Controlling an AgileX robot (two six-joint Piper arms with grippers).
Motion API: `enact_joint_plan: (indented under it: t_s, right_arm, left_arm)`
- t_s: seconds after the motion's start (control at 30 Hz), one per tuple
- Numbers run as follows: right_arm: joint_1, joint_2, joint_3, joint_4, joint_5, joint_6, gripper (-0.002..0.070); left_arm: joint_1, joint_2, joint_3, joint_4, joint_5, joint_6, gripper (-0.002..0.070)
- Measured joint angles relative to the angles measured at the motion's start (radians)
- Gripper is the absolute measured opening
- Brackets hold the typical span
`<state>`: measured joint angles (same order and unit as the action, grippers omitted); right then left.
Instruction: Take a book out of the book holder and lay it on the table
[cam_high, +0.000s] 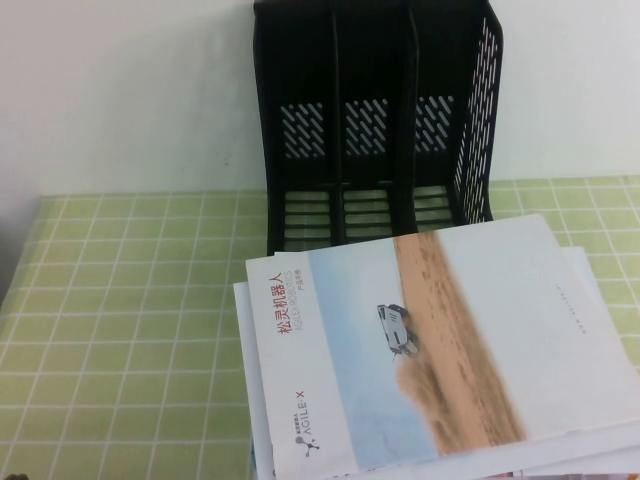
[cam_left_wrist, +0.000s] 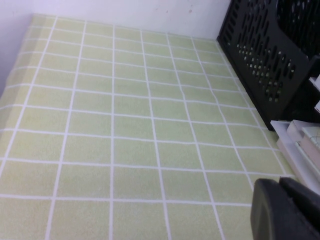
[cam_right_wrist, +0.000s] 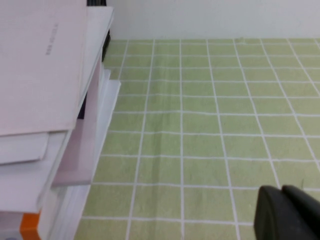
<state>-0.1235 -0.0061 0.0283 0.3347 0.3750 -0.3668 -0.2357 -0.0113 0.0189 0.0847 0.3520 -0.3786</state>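
The book lies closed and flat, cover up, on a stack of white brochures on the green tiled table, just in front of the book holder. Its cover shows pale sky, a sandy band, a small white vehicle and a red title. The cover's pale right edge tops the stack in the right wrist view. The black three-compartment holder stands upright against the wall, with nothing showing inside. My left gripper hangs shut over bare tiles, left of the holder. My right gripper is shut too, to the right of the stack. Neither touches anything.
Under the book lie several white brochures, one with an orange corner. Their edge shows beside the holder. A white wall closes the back. Bare tiles stretch on the left and right.
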Motion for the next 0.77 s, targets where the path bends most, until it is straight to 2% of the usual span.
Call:
enact_joint_plan:
  t_s: [0.77]
  right_arm:
    - [0.002,-0.005,0.0,-0.033,0.0,0.051,-0.0001]
  left_arm:
    - [0.0,-0.002,0.0,0.007,0.0,0.0,-0.0003]
